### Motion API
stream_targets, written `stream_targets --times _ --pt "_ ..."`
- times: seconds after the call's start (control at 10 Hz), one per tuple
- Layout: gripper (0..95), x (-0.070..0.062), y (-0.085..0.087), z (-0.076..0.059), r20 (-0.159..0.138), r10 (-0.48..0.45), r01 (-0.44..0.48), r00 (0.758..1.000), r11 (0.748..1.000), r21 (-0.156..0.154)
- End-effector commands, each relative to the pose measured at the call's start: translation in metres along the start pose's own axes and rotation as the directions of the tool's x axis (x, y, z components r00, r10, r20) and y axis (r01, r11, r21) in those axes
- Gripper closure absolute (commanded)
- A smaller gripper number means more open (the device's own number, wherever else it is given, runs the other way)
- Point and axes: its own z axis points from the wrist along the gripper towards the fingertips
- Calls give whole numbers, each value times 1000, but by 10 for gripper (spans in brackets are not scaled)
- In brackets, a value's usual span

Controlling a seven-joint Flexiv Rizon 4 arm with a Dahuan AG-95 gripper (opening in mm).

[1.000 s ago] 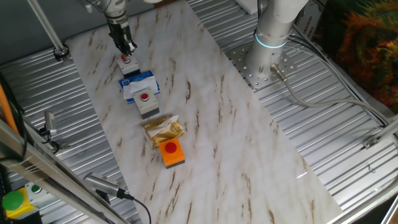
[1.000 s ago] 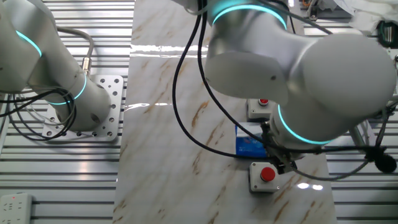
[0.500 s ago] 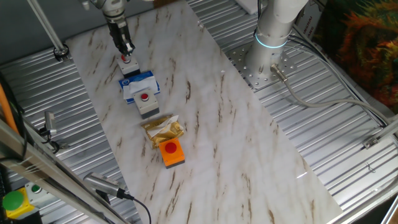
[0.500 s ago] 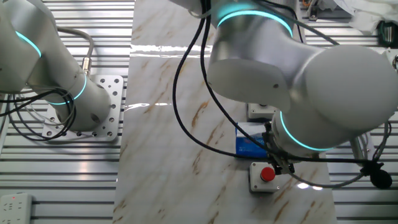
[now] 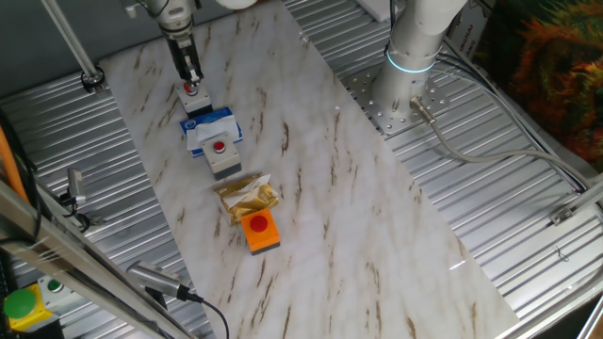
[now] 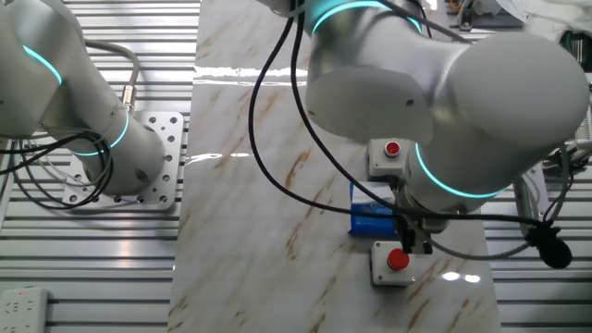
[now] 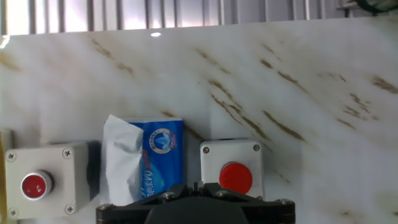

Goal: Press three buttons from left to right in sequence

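Observation:
Three red-capped buttons stand in a row on the marble board. One on a grey-white base (image 5: 192, 95) is farthest, a second on a grey-white base (image 5: 221, 153) is in the middle, and the orange-based one (image 5: 260, 230) is nearest. My gripper (image 5: 192, 79) hangs straight down just over the far button, its fingers shut together; I cannot tell whether they touch the cap. In the other fixed view the gripper (image 6: 413, 244) is right above that button (image 6: 396, 263). The hand view shows this button (image 7: 235, 177) just right of my gripper (image 7: 194, 186), and the middle button (image 7: 35, 185) at the left.
A blue-and-white carton (image 5: 209, 127) lies between the two grey-white buttons and also shows in the hand view (image 7: 149, 158). A crumpled gold wrapper (image 5: 247, 195) lies between the middle and orange buttons. A green button on a yellow box (image 5: 21, 307) sits off the board. The arm's base (image 5: 411, 66) stands at the right.
The hand has turned slightly in place over the far button. In the other fixed view the arm has shifted and uncovered the middle button. The buttons have not moved.

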Motion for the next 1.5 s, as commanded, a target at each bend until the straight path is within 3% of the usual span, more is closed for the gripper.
stream_targets --times 0.1,0.4,0.7,1.5 --pt "950 1 -13 1 6 -34 34 999 999 -6" --pt "950 2 -32 3 7 -55 55 998 998 -7" --pt "950 9 -38 9 14 -76 76 997 997 -8" --pt "950 8 -41 21 23 -83 83 996 997 -6"
